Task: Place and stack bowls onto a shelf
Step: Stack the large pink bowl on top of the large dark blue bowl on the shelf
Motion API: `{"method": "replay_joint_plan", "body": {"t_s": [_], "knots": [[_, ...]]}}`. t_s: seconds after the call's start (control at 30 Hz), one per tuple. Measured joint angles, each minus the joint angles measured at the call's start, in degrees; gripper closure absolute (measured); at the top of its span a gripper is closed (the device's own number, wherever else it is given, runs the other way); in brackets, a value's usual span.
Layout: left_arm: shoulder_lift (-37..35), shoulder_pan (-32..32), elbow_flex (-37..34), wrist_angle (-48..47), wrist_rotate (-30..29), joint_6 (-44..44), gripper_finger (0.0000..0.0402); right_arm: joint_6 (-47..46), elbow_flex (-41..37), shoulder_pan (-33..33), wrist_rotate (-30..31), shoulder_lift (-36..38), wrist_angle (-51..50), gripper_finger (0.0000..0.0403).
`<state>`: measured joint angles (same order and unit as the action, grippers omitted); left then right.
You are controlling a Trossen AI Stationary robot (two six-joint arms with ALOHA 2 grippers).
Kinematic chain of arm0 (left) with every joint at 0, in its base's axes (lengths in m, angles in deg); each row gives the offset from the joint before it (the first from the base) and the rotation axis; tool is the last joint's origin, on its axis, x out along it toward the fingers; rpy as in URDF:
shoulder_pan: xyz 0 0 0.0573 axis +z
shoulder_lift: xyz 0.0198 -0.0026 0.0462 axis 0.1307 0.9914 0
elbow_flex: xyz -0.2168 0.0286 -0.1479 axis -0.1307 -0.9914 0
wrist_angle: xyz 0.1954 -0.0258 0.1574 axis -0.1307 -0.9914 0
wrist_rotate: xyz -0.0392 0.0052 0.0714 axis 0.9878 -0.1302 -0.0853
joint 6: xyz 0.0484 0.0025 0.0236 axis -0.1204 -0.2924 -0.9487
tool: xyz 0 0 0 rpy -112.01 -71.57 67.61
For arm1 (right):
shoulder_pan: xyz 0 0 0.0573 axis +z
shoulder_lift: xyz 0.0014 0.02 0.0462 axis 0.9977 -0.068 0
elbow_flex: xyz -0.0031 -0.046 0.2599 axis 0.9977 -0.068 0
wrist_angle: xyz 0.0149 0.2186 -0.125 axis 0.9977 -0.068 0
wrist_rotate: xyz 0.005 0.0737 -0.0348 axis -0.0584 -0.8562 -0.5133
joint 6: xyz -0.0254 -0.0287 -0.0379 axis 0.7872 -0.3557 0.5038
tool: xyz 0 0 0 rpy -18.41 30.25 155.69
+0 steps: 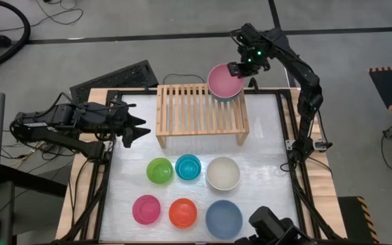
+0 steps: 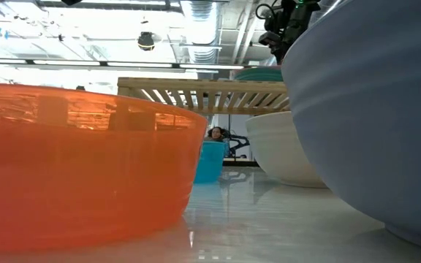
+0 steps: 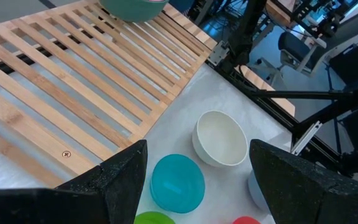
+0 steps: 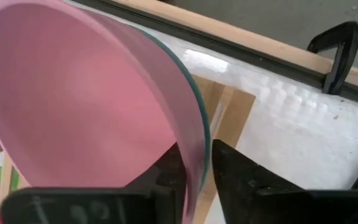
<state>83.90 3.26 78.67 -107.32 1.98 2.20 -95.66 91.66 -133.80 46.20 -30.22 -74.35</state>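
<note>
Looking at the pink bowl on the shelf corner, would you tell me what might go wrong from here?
1. The light pink bowl, nested in the teal green bowl, sits at the shelf's far right corner; a nudge could tip both off.
2. The right gripper's jaws straddle the pink rim, so withdrawing might drag the stack.

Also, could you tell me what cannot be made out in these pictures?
- High view: the teal bowl on the shelf's back right corner, nearly covered by the pink bowl nested in it, with the right pincer at the rim.
- Low view: the green bowl and magenta bowl, hidden behind the orange bowl and blue bowl close to the camera.
- Left wrist view: most of the blue bowl, behind the open left pincer.
</note>
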Motion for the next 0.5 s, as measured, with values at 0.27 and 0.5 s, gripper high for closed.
{"method": "replay_joint_plan", "body": {"t_s": [0.27, 0.5], "knots": [[0.00, 0.00, 0.00, 0.02, -0.01, 0.03, 0.0136, 1.24, 0.00, -0.02, 0.26, 0.02, 0.02, 0.0201], [0.02, 0.02, 0.00, 0.02, 0.00, 0.03, 0.0136, 1.19, 4.55, -0.53, 0.25, 0.00, 0.00, 0.0146]]}}
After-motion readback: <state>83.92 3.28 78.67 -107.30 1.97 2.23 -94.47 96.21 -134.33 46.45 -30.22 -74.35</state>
